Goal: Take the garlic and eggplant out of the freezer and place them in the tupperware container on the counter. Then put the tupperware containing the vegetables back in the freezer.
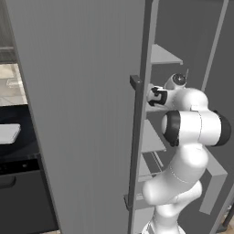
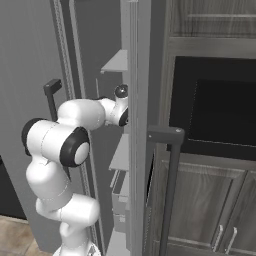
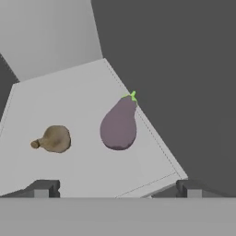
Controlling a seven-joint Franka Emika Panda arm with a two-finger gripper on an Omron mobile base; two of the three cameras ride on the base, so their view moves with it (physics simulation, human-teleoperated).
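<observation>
In the hand view a purple pear-shaped eggplant (image 3: 119, 126) with a green stem lies on a pale grey freezer shelf (image 3: 69, 97). The brownish garlic (image 3: 54, 138) rests to its left on the same shelf. My gripper (image 3: 117, 188) is open above the shelf's near edge, and both dark fingertips (image 3: 42, 188) stand wide apart with nothing between them. The freezer (image 1: 82, 105) stands with its wide grey door swung open, and my arm (image 1: 189, 125) reaches in toward the shelves. The white tupperware container (image 1: 8, 133) sits on the black counter (image 1: 20, 146) at far left.
The freezer door's dark bar handle (image 1: 135, 141) runs close beside my arm. In the right base view a second grey door edge with a dark handle (image 2: 170, 185) stands to my right, with dark wood-grain cabinets (image 2: 210, 200) behind.
</observation>
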